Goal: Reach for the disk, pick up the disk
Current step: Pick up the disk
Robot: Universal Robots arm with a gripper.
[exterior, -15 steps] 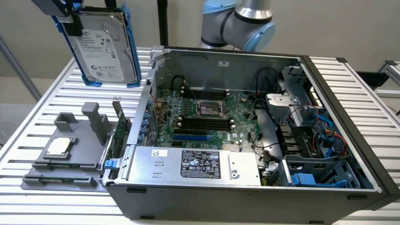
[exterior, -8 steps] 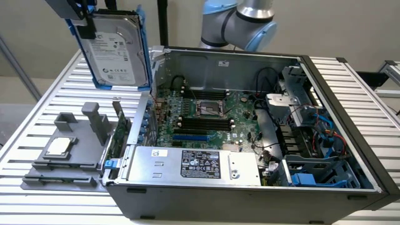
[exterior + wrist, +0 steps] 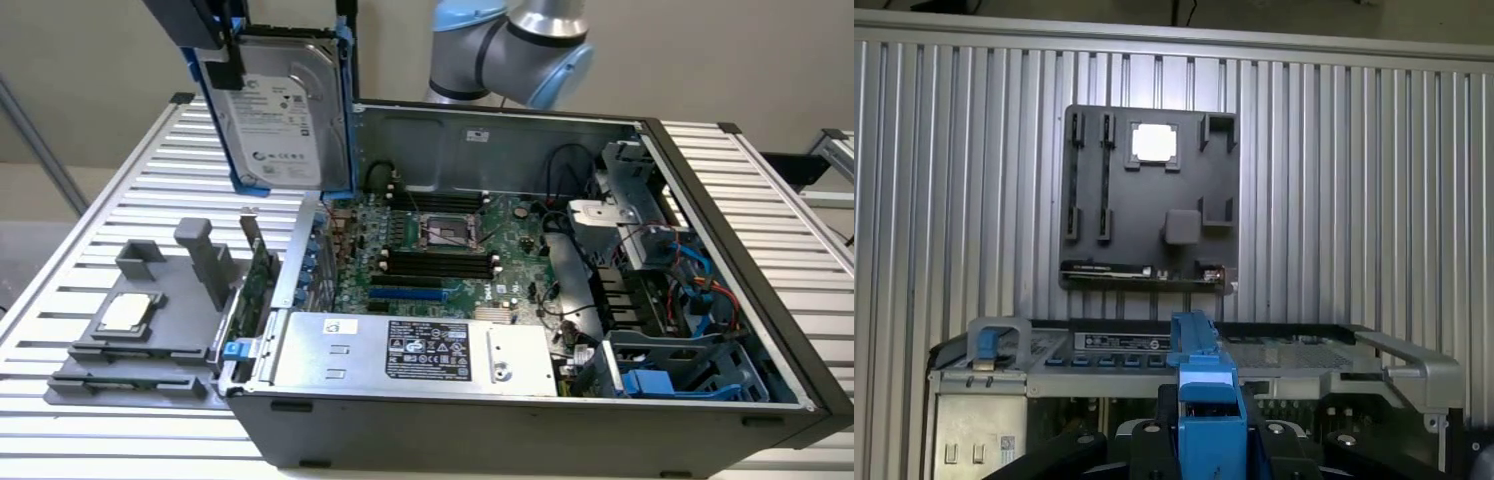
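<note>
Exterior view: gripper [image 3: 220, 50] clamps the disk [image 3: 283, 110] by its blue carrier rail [image 3: 1204, 400], hanging high above the open computer case [image 3: 747, 260]; a slip could drop it onto the motherboard [image 3: 441, 250].

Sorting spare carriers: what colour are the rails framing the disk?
Blue rails frame the silver-grey disk, which the gripper holds aloft; clearest in the exterior view.
</note>
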